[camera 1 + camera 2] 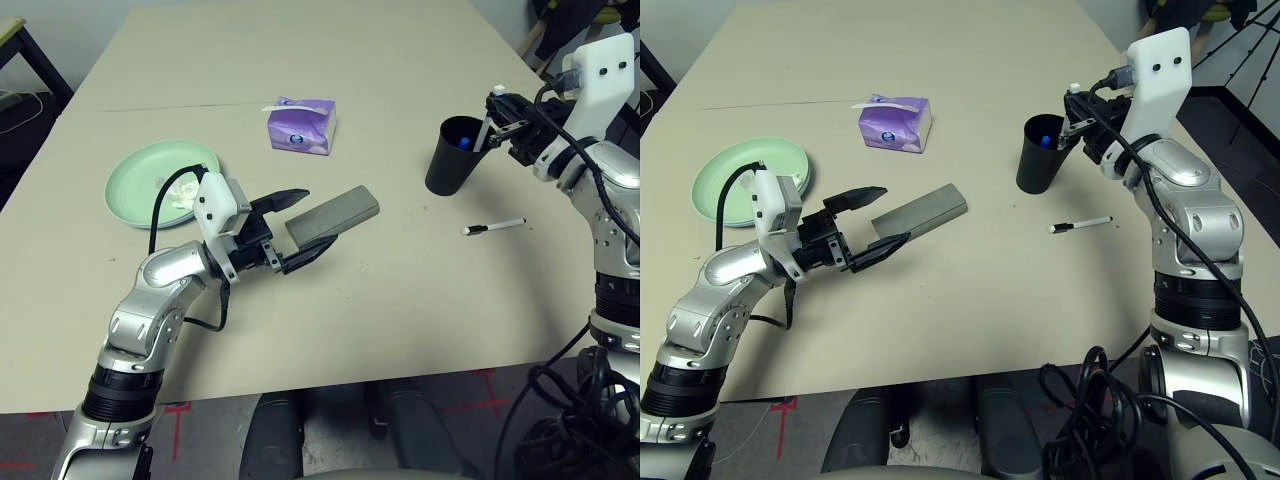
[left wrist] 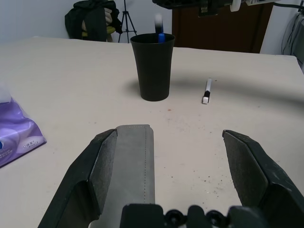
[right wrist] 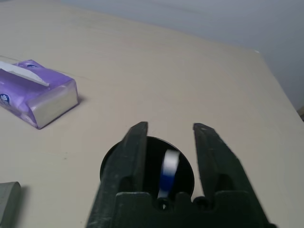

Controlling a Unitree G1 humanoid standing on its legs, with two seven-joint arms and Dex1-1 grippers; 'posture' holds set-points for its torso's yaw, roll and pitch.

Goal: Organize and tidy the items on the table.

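Tabletop: large beige rectangular tabletop (image 1: 380, 330) with a faint seam line across its far half.
Left gripper: left gripper (image 1: 300, 228) hovers level near the middle of the near half, jaws spread wide above the near end of the case; neither finger (image 2: 95, 175) touches the case.
Glasses case: grey oblong glasses case (image 1: 335, 213) lies flat at mid-tabletop; its long axis runs from the near left toward the far right, its free end pointing toward the black cup.
Right gripper: right gripper (image 1: 497, 118) hovers just above the cup's rim near the right edge, jaws partly open with a gap between them; a blurred white pen with a blue end (image 3: 167, 173) shows between the fingers, over the cup's mouth. Whether the jaws touch it I cannot tell.
Cup: tall black cup (image 1: 456, 156) stands upright near the right edge.
Loose pen: white pen with a black cap (image 1: 494, 228) lies flat just nearward of the cup, long axis roughly parallel to the near edge.
Tissue box: purple tissue box (image 1: 300, 124) sits beyond the case, toward the far edge.
Plate: mint green round plate (image 1: 140, 175) sits near the left edge, crumpled white tissue (image 1: 184, 190) on it.
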